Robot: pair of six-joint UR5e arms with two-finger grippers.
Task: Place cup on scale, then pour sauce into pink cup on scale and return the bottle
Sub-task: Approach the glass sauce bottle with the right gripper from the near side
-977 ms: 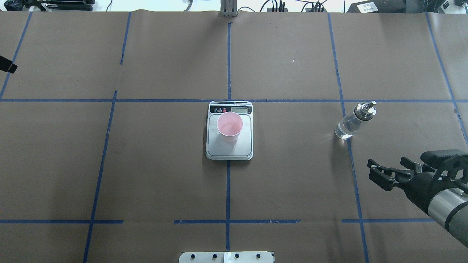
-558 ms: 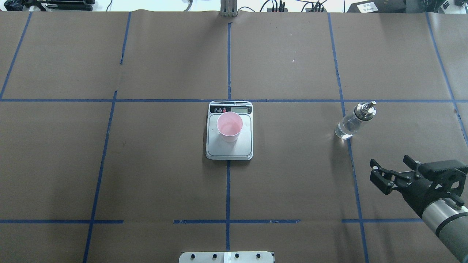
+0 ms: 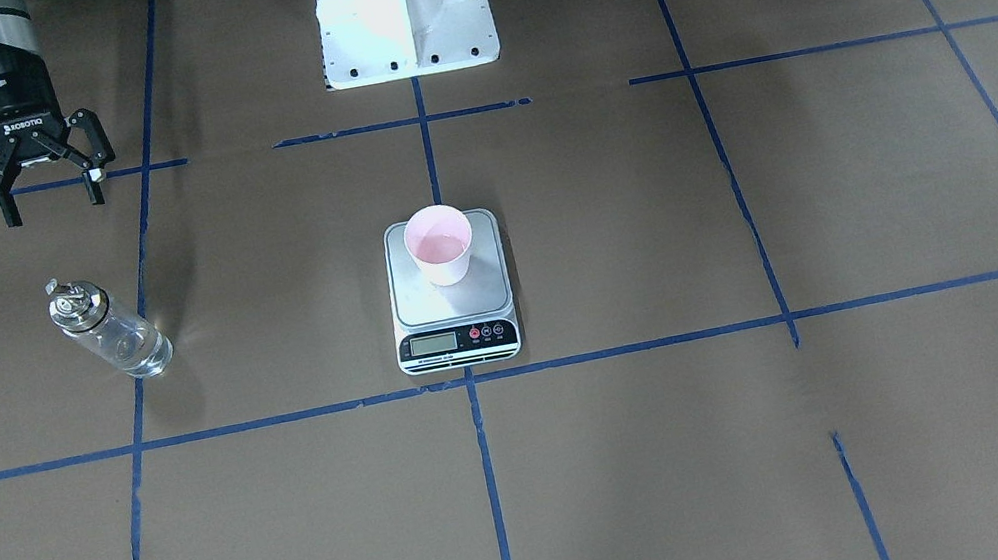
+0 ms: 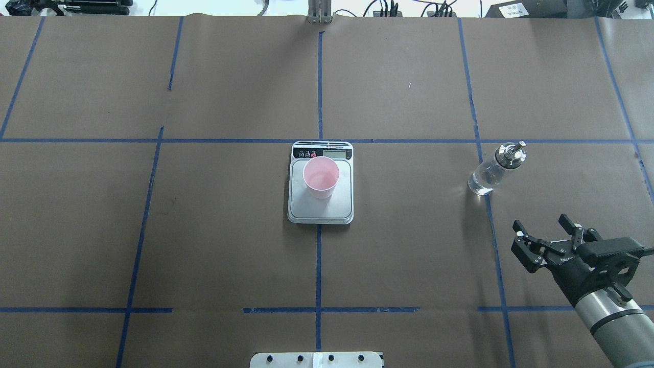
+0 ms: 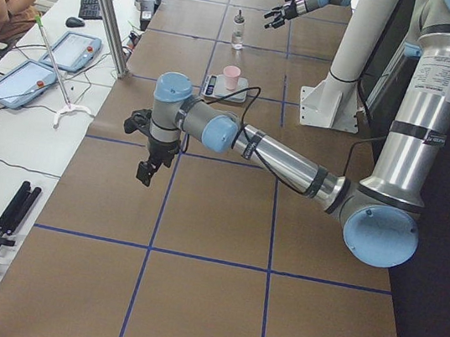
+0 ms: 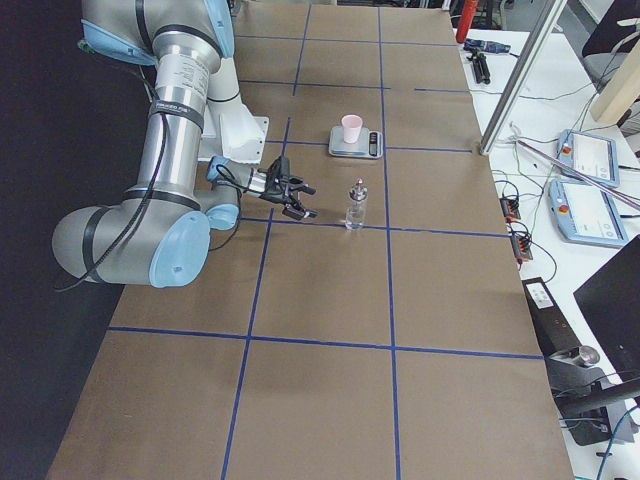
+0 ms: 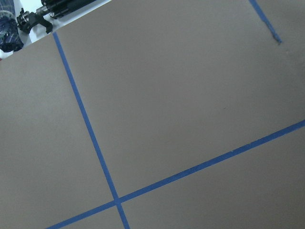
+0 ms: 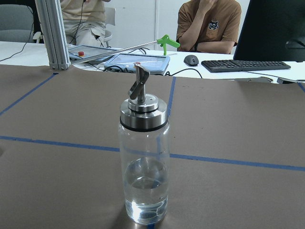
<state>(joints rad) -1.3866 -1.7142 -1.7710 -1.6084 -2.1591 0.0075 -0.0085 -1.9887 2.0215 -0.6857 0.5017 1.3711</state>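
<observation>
The pale pink cup [image 4: 321, 178] stands upright on the silver scale [image 4: 322, 210] at the table's middle; both also show in the front-facing view, the cup [image 3: 440, 244] on the scale [image 3: 453, 306]. The clear glass bottle [image 4: 488, 174] with metal cap and spout stands alone on the table to the right, its lower part holding clear sauce [image 8: 143, 191]. My right gripper [image 4: 540, 223] is open and empty, apart from the bottle on the robot's side, facing it. My left gripper [image 5: 147, 170] hangs over bare table far left; it is open and empty.
The white robot base [image 3: 404, 12] stands on the near side of the scale. Beyond the table's far edge are tablets [image 8: 138, 59], a keyboard [image 8: 245, 66] and seated people. An aluminium post [image 8: 50, 33] stands at the middle of the far edge. Blue tape lines grid the brown paper.
My right gripper has come down a little and turned, still open. The left gripper's tip has left the overhead view's left edge. Cup, scale and bottle have not moved.
</observation>
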